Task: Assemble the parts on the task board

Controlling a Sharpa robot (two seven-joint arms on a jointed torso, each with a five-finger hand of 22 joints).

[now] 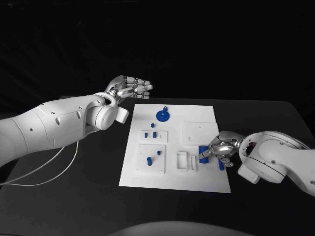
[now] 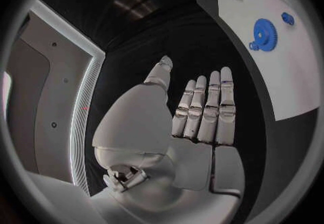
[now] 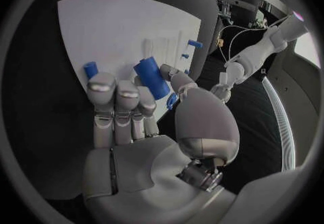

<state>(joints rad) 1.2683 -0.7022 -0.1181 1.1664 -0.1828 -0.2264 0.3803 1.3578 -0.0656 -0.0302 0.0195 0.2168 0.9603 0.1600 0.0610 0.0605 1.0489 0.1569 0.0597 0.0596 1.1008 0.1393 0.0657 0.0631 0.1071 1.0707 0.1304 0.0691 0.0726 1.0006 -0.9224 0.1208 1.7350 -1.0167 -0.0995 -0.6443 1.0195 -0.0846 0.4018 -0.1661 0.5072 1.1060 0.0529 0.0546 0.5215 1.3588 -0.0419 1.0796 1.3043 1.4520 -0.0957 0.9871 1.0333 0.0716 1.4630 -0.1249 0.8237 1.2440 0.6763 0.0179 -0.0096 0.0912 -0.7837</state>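
**Blue cylinder in the right hand at the board's right edge**

Blue against white: the right hand (image 1: 219, 149) sits over the right side of the task board (image 1: 200, 182), low on the plate, and its fingers (image 3: 116, 106) hold a short blue cylinder (image 3: 153, 77) pinched between thumb and the other fingers, as the right wrist view shows. Another small blue peg (image 3: 90, 68) lies just beyond the fingertips, by the board's edge.

The white board lies in the middle of the black bench (image 1: 79, 196). Toward its far end rests a blue gear (image 1: 162, 116) with a small blue piece beside it; the same gear (image 2: 264, 34) shows in the left wrist view. Around the middle of the board, small blue pegs (image 1: 153, 133) stand in a raised white block, and more blue pieces (image 1: 150, 159) sit in a square block nearer the robot.

The left hand (image 1: 131, 87) hovers off the board's far left corner, above the bench, holding nothing; its fingers (image 2: 206, 108) are stretched out straight, side by side, thumb apart.
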